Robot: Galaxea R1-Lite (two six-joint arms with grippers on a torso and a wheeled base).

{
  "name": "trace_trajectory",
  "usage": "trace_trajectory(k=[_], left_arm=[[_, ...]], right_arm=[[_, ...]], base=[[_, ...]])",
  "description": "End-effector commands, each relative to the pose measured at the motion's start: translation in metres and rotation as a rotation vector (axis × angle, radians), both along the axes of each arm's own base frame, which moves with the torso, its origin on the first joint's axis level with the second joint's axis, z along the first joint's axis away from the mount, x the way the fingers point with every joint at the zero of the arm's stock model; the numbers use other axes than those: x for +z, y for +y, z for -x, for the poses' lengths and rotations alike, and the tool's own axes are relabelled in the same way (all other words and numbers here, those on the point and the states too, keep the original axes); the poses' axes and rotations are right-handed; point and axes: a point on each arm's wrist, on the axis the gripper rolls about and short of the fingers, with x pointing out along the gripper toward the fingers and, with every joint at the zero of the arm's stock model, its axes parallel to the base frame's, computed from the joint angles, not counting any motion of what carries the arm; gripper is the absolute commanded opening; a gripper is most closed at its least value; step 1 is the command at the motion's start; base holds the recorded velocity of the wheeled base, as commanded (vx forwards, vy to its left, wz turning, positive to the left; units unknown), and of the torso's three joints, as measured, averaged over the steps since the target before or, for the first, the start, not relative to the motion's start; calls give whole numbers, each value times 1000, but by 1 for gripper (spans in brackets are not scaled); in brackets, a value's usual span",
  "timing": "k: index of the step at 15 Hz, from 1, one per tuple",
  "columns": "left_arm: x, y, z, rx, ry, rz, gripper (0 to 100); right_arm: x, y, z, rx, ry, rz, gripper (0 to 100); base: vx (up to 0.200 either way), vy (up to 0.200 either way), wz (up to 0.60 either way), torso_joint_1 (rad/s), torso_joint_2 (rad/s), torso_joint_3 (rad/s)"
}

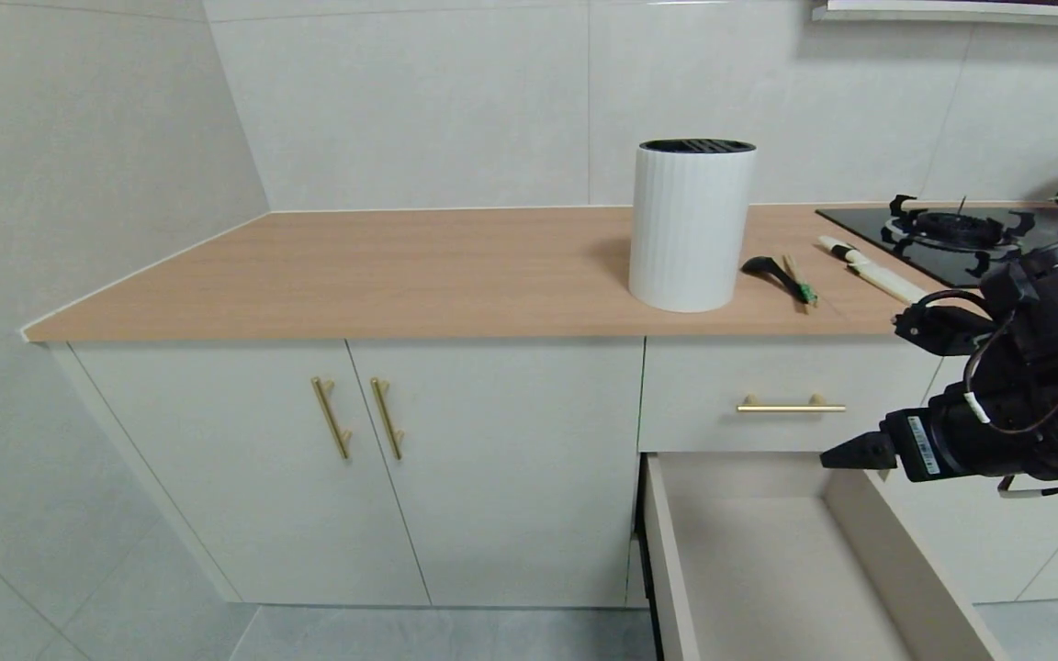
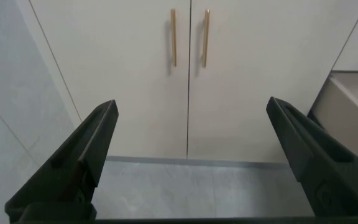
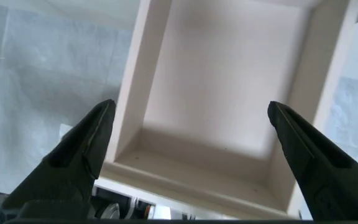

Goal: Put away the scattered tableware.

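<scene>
On the wooden counter [image 1: 419, 275] a white ribbed utensil holder [image 1: 692, 229] with a black slotted top stands upright. Beside it on the right lie a black spoon with a green handle [image 1: 775, 274], wooden chopsticks [image 1: 795, 275] and a cream-handled utensil [image 1: 869, 270]. Below them an empty drawer [image 1: 667, 551] is pulled out. My right gripper [image 1: 869, 393] hangs open above that drawer [image 3: 135, 106], nothing between its fingers [image 3: 79, 155]. My left gripper [image 2: 188, 118] is open and empty, low down, facing the cabinet doors [image 2: 185, 81].
A black gas stove [image 1: 956, 234] sits at the counter's right end. A closed drawer with a gold handle [image 1: 791, 405] lies above the open one. Two doors with gold handles [image 1: 359, 418] are on the left. Tiled walls bound the counter's back and left.
</scene>
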Motion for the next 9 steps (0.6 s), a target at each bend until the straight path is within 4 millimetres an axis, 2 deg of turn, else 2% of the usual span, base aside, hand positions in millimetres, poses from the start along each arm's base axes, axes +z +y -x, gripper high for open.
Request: trace_trajectory(k=[1,4,6,8,9], left_arm=[[0,0,0,0,1,0,100],[0,0,0,0,1,0,100],[0,0,0,0,1,0,100],[0,0,0,0,1,2,100],[0,0,0,0,1,0,100]], right_arm=[[1,0,1,0,-5,-2,100],[2,0,1,0,-8,-2,100],[5,1,1,5,-35,-8,100],[19,3,-6,8,-141,-28,100],[31,5,-15,4,-203,-44,100]], base=[[0,0,0,188,-491,-281],[0,0,0,176,-432,-258],[0,0,0,71,-144,-90],[0,0,0,16,-33,-13],[0,0,0,0,0,0]])
